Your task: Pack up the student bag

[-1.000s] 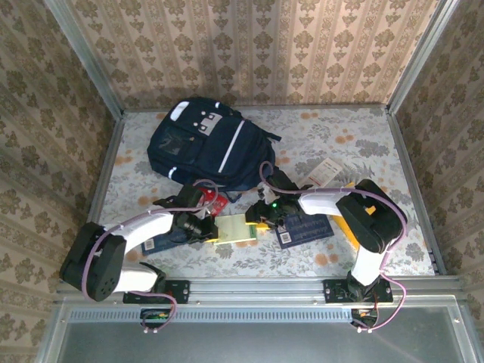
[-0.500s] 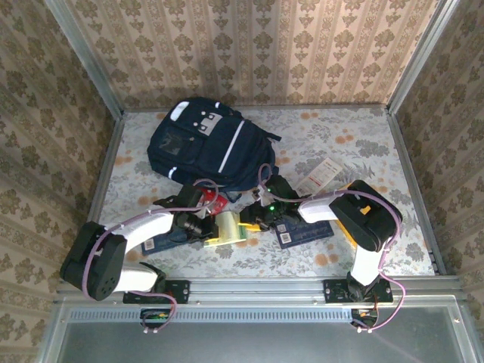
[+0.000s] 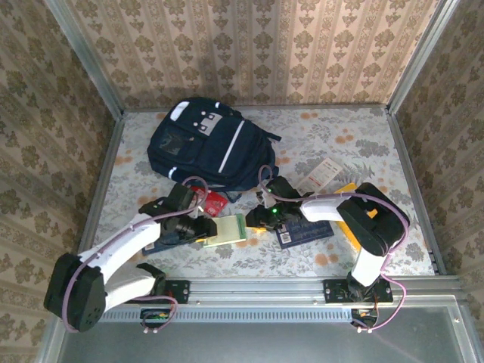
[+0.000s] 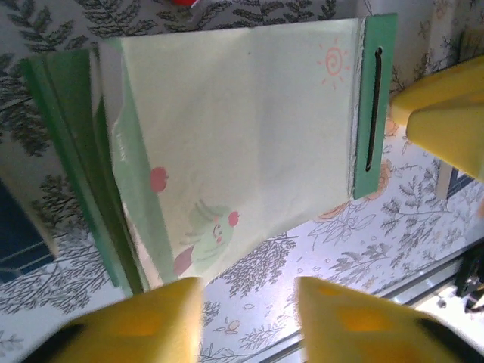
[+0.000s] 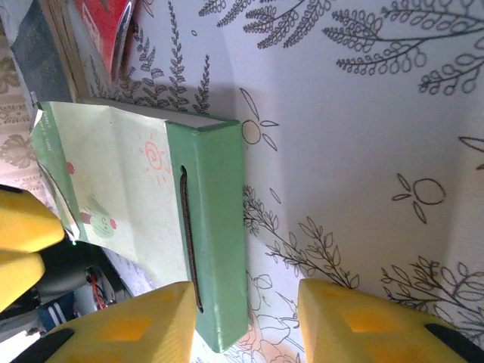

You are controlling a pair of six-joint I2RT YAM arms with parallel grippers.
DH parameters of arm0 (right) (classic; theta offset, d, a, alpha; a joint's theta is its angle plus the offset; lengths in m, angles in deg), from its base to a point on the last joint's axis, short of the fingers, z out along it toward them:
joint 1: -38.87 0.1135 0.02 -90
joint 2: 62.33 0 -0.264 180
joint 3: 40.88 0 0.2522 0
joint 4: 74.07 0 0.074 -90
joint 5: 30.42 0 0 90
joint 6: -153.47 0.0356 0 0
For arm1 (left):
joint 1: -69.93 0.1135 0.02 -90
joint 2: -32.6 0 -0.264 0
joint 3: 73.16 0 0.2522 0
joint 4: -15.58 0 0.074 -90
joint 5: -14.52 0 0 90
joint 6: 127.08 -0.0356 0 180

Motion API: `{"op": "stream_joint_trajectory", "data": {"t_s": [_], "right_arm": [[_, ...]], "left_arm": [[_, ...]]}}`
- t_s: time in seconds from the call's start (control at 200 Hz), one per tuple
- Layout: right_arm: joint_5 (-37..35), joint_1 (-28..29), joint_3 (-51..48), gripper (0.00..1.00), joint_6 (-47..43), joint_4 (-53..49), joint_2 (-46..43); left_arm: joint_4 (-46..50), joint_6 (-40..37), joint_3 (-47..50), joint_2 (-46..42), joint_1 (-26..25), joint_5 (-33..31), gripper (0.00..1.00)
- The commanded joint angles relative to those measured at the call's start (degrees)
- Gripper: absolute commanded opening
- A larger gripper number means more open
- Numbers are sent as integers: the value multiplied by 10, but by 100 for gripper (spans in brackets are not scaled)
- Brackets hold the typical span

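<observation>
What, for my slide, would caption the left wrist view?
Left gripper, jaws open, poised at the edge of a pale green notepad on the floral-print table.

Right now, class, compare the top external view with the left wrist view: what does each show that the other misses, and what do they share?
Top external: the student bag lying at the back of the floral table, and a navy booklet near the front. Left wrist: a sun and a cartoon figure printed on the green notepad, and the left gripper with its yellow fingers apart, nothing between them. Shared: that notepad lying flat on the table.
</observation>
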Motion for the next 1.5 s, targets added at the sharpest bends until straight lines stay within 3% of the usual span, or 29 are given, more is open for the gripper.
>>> {"op": "stream_joint_trajectory", "data": {"t_s": [0.0,0.095,0.345,0.5,0.695,1.02,1.27,1.495], "right_arm": [[-28,2,7,42,-26,-44,-15],[-24,3,8,43,-25,-43,-15],[-12,9,11,42,-26,-42,-12],[-5,17,19,42,-25,-40,-5],[8,18,22,42,-15,-28,3],[24,17,40,43,-1,-20,32],[-36,10,47,51,-12,-50,30],[59,10,35,48,62,94,53]], "left_arm": [[66,4,-11,-8,2,-40,56],[73,16,-13,2,5,-62,61],[40,26,-21,55,7,-65,58],[11,20,-26,97,7,-55,51],[-28,23,-19,130,4,-37,34],[-52,15,11,155,3,-35,20],[-66,12,38,159,6,-34,11],[-73,7,35,165,5,-29,7]]}}
